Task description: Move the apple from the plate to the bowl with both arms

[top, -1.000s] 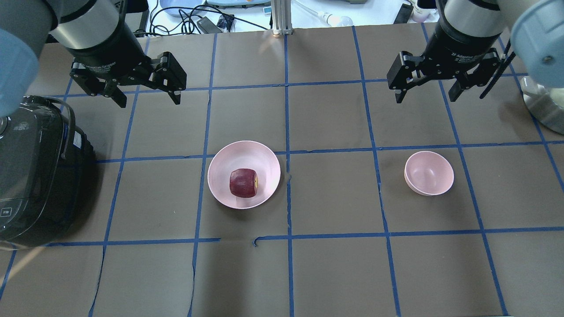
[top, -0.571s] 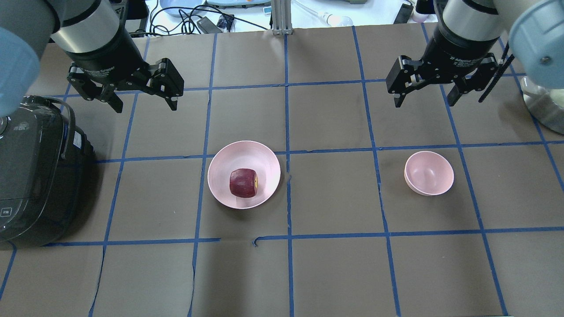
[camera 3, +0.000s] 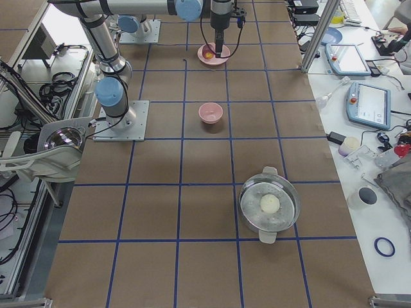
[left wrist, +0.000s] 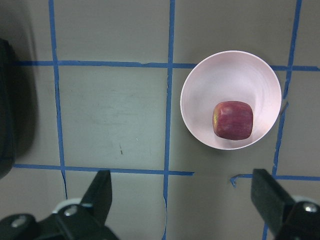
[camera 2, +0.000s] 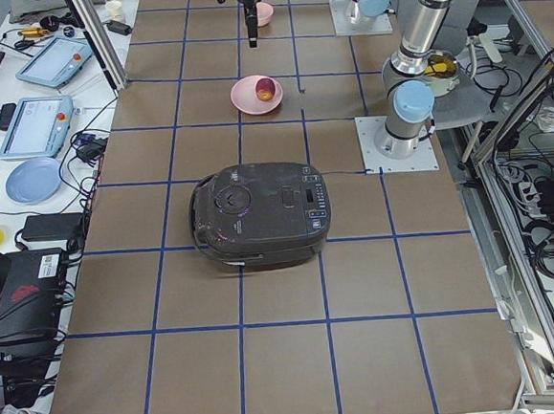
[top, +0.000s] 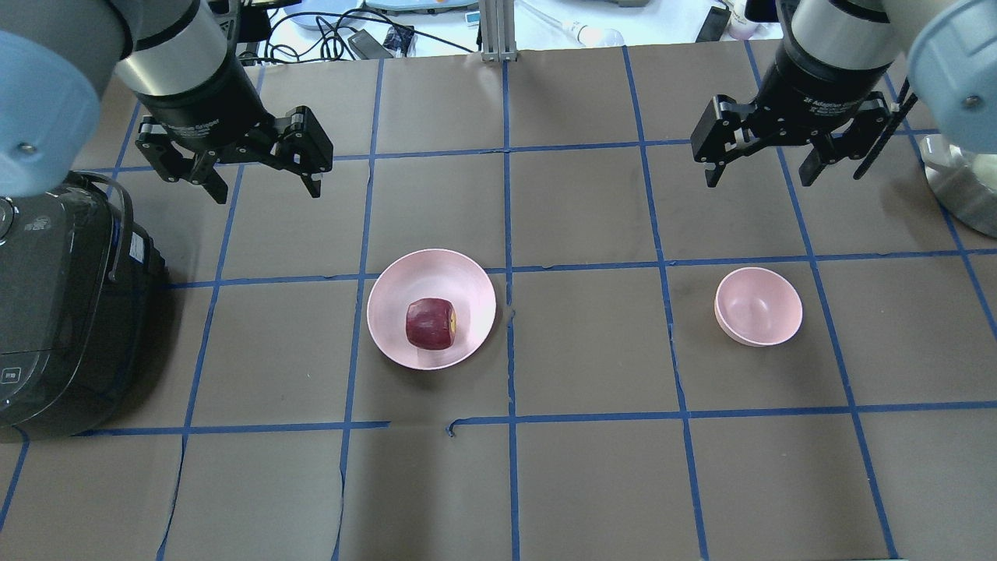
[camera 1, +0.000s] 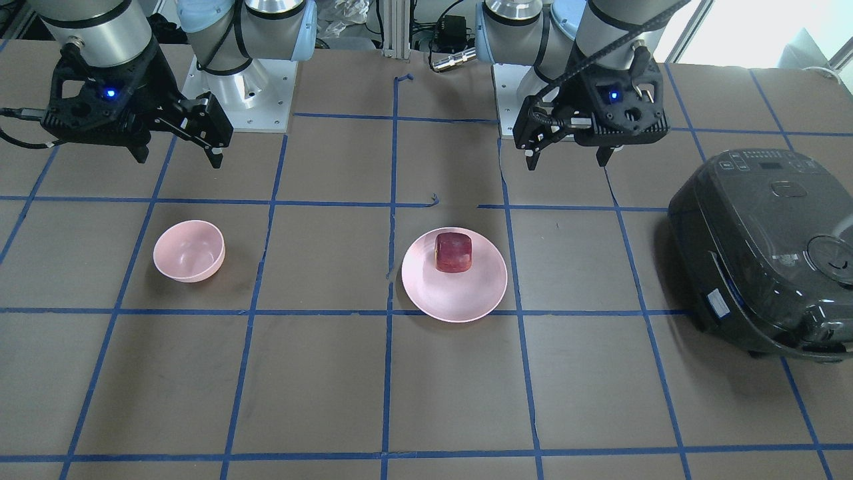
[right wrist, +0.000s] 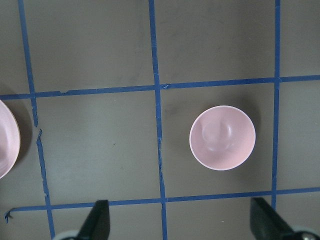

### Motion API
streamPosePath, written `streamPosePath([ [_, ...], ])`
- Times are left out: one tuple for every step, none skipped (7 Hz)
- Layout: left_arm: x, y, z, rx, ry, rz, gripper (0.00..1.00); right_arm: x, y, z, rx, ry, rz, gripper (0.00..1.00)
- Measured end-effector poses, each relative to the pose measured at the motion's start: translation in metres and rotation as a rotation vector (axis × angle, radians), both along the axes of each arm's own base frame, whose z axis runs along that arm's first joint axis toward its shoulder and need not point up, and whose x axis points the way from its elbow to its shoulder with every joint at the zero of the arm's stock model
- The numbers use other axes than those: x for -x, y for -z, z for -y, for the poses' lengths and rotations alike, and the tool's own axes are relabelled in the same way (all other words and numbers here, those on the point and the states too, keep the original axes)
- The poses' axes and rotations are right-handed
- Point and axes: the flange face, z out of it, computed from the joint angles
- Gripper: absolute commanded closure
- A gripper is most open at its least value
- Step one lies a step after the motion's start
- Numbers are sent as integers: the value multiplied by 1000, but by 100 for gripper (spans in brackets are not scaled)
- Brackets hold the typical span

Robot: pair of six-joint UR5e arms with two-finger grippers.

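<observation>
Black left gripper and right gripper hang above the table, both spread wide and holding nothing. Each wrist view shows only fingertips, cut off at the bottom edge. The apple sits on the plate. The bowl stands well apart, to the robot's right. A dark cooker is cropped at the overhead view's left edge.

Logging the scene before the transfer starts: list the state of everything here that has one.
apple: lying on the plate, ungripped.
plate: flat on the table, holding the apple.
bowl: upright, empty.
left gripper: open, empty, above the table.
right gripper: open, empty, above the table.
rice cooker: lid closed.
steel pot: open.
</observation>
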Motion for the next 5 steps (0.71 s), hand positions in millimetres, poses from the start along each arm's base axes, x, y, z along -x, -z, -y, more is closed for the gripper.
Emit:
streamPosePath([
  [7,24,17,-15,-29,-1,0,1,-1,0,3,5,1,0],
  [21,55,31,-39,-73,2,0,2,-1,1,7,6,2,0],
  [40,90,40,-58,-124,-6,0,2,-1,1,9,7,2,0],
  [59,125,45,-87,-165,-39,0,5,0,2,7,13,-9,0],
  [74,159,46,-128,-182,-65,0,17,7,7,-10,40,-30,0],
])
